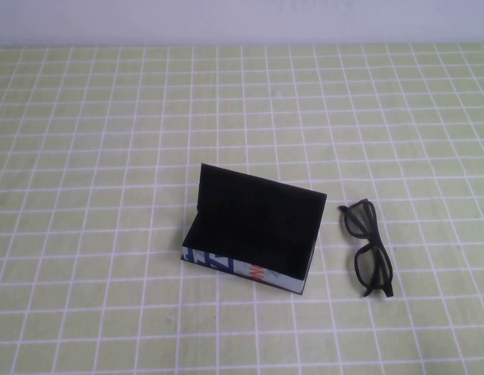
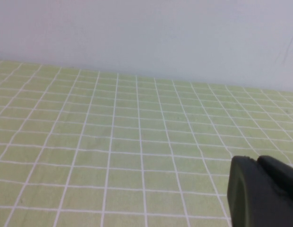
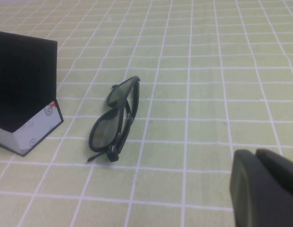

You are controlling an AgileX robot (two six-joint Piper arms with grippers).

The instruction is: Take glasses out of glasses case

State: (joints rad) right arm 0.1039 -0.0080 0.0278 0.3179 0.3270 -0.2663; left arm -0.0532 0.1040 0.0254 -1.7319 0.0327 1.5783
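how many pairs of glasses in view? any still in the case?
1. The glasses lie folded on the table, right of the open glasses case and apart from it. Case interior looks empty. Left gripper and right gripper hold nothing.

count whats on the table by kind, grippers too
glasses: 1, folded, lying on the cloth to the right of the case
glasses case: 1, lid up
left gripper: 1, over bare cloth
right gripper: 1, near the glasses
total: 4
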